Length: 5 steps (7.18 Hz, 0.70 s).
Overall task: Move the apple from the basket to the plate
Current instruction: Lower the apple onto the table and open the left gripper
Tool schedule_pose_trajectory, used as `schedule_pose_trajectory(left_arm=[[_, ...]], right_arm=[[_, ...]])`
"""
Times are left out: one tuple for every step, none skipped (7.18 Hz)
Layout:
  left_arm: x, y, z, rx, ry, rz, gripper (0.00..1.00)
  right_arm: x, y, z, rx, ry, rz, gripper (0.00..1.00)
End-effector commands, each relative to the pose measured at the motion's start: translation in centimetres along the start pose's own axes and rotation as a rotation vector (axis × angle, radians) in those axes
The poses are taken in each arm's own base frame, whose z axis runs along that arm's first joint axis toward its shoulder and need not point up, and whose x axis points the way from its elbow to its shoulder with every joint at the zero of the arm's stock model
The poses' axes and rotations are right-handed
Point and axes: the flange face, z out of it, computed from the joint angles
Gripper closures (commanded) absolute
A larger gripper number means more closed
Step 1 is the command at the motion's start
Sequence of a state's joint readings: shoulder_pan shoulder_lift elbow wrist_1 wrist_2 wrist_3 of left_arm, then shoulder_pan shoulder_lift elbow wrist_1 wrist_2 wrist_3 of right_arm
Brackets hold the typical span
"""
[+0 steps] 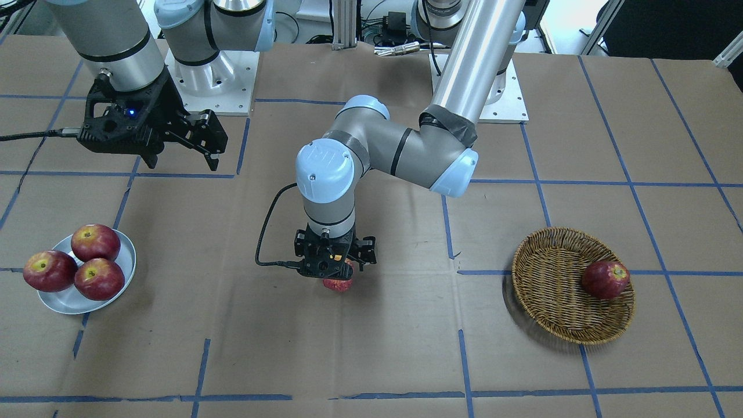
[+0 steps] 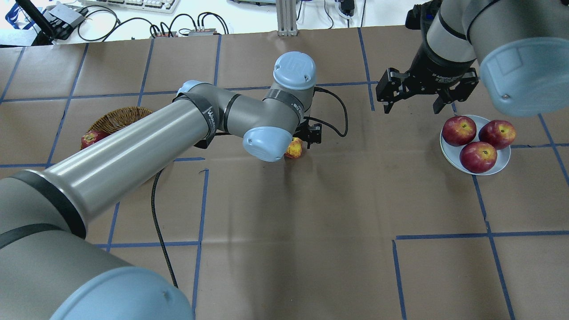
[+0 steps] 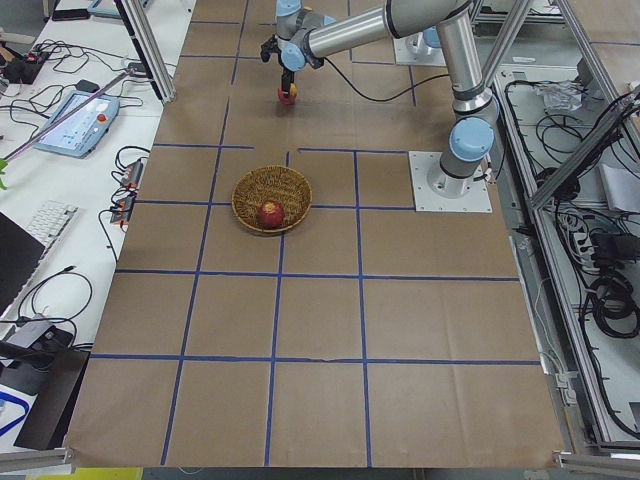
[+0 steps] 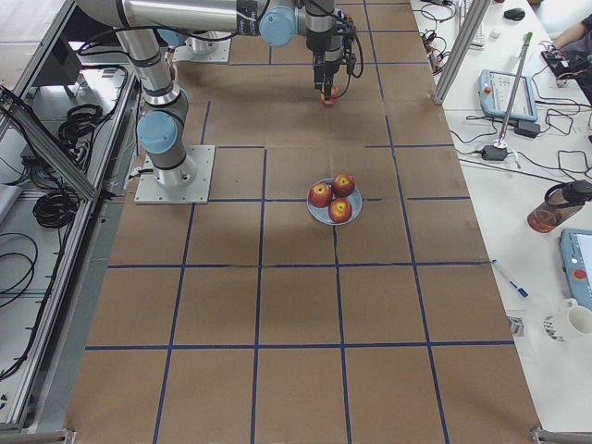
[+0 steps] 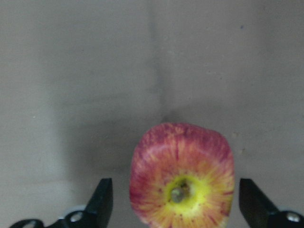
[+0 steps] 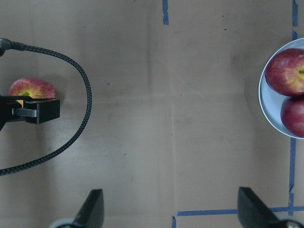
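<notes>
The pinkish-red streaky apple [image 5: 183, 175] with a yellow stem patch sits on the brown paper mid-table [image 1: 338, 284] [image 2: 294, 149]. My left gripper [image 1: 336, 273] is straight above it and open. Its fingers [image 5: 104, 202] stand either side of the apple with small gaps. The wicker basket [image 1: 551, 290] [image 2: 120, 118] holds one dark red apple [image 1: 605, 279]. The pale plate [image 1: 64, 299] [image 2: 500, 162] carries three dark red apples. My right gripper [image 1: 183, 157] [image 2: 412, 106] is open and empty, hovering behind the plate.
The left arm's black cable [image 2: 335, 111] loops beside the apple and shows in the right wrist view [image 6: 88, 99]. Blue tape lines grid the brown paper. The arm bases [image 1: 209, 81] stand at the robot's side of the table.
</notes>
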State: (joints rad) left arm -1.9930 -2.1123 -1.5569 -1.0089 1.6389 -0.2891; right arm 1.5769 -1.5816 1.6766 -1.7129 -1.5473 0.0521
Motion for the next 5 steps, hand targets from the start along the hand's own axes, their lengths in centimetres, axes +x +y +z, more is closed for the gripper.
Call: schedule_pose_trajectory(left_arm=[[-1.3, 1.5, -9.8, 0.016, 0.045, -0.010, 0.01], [-2.6, 3.3, -15.2, -0.021, 0.024, -0.014, 0.01], [-3.8, 4.7, -19.9, -0.027, 0.019, -0.015, 0.01], [-5.6, 6.4, -23.3, -0.038, 0.016, -0.019, 0.01], [-10.3, 7.1, -25.7, -0.055, 0.010, -0.009, 0.01]], right_arm=[[0.0, 0.0, 0.1, -0.001, 0.001, 0.000, 0.00], [0.0, 0.0, 0.1, -0.001, -0.001, 0.000, 0.00], [0.0, -0.1, 0.0, 0.002, -0.001, 0.000, 0.00], [0.0, -0.2, -0.8, 0.019, 0.007, 0.010, 0.00], [-0.4, -0.4, -1.1, 0.024, -0.007, 0.013, 0.00]])
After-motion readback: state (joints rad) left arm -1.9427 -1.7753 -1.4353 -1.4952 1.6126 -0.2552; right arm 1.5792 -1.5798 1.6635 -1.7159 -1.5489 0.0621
